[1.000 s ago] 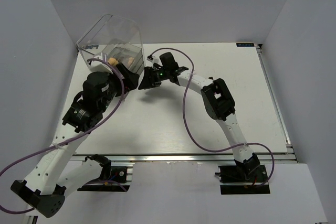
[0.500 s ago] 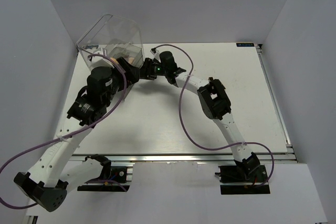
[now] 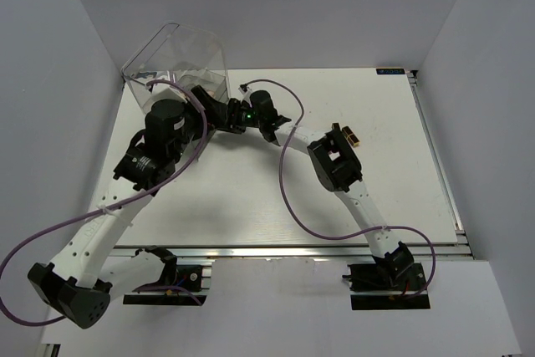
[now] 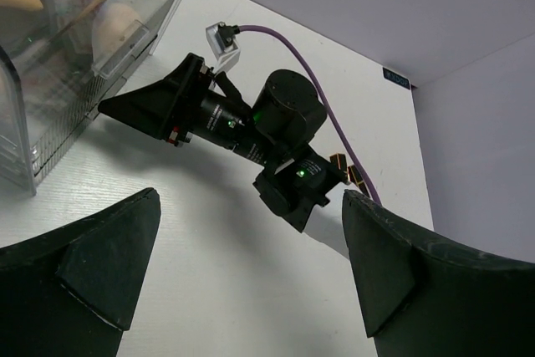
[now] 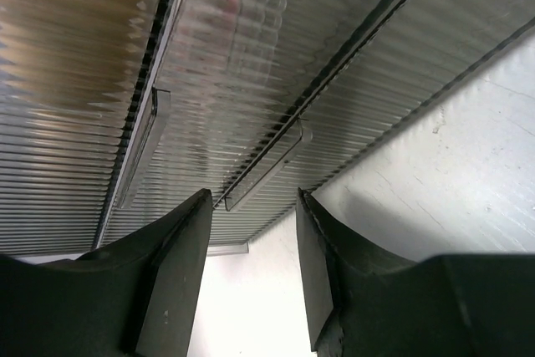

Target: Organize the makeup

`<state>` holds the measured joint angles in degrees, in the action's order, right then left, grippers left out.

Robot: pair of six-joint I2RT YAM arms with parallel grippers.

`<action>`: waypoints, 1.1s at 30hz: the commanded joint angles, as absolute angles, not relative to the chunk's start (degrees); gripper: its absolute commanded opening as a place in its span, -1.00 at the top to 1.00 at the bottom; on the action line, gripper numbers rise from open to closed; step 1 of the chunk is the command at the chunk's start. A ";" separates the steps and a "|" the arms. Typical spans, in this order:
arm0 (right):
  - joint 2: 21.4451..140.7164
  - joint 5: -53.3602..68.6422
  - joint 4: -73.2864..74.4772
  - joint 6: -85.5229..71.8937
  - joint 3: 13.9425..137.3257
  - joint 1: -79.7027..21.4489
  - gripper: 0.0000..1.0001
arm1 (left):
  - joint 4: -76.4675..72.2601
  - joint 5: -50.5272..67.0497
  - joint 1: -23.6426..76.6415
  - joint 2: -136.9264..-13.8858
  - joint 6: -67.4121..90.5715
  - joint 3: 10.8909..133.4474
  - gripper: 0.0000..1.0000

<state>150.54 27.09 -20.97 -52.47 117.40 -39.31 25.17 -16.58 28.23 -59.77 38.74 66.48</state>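
Two tan sponges (image 4: 115, 27) lie inside the clear drawer box (image 3: 180, 60) at the table's far left. Black-and-gold lipstick tubes (image 3: 349, 136) lie on the table beside the right arm's elbow, and they also show in the left wrist view (image 4: 347, 171). My right gripper (image 5: 253, 206) is open and holds nothing. Its tips sit just short of a handle (image 5: 267, 169) on the box's ribbed front. From above, the right gripper (image 3: 216, 109) points left at the box. My left gripper (image 4: 251, 232) hangs wide open over bare table beside it, with nothing in it.
The drawer box front (image 4: 50, 114) stands close to the left of both grippers. The right arm (image 3: 334, 165) arches across the middle of the table, trailing a purple cable (image 3: 288, 190). White walls close in on the left and at the back.
My right gripper has reached left up to the box front and its jaws have narrowed. The left wrist has shifted up and to the right. The lipstick tubes now show beside the right elbow.
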 commanded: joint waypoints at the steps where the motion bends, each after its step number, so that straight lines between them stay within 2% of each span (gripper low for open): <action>1: 151.96 25.75 -25.48 -53.88 118.65 -39.64 0.00 | 24.35 -14.33 27.95 -60.64 39.46 68.55 -0.96; 5: 152.84 24.88 -26.01 -54.05 118.83 -39.73 0.07 | 23.73 -13.54 27.77 -61.08 40.08 68.64 -0.96; 10: 153.63 25.31 -28.38 -53.96 118.74 -39.64 0.39 | 23.82 -13.01 27.42 -61.79 40.25 69.43 -0.96; 17: 154.60 25.58 -30.23 -54.23 119.88 -39.73 0.48 | 23.82 -12.48 27.33 -62.40 40.69 69.70 -0.97; 21: 154.69 25.84 -31.37 -54.49 119.01 -39.73 0.80 | 24.17 -12.57 27.33 -62.31 40.87 69.61 -0.96; 24: 154.25 26.28 -32.60 -54.67 117.86 -39.64 0.86 | 24.08 -12.66 27.33 -61.96 41.13 69.35 -0.96; 25: 154.07 26.28 -33.04 -54.67 117.43 -39.55 0.95 | 24.08 -12.66 27.33 -61.79 41.22 69.26 -0.96; 33: 150.12 27.60 -37.97 -54.93 109.96 -38.32 1.00 | 23.12 -12.74 27.42 -60.65 41.75 68.12 -0.97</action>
<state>153.27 27.77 -33.23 -55.37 112.01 -38.85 24.73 -13.02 27.55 -62.35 41.36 67.79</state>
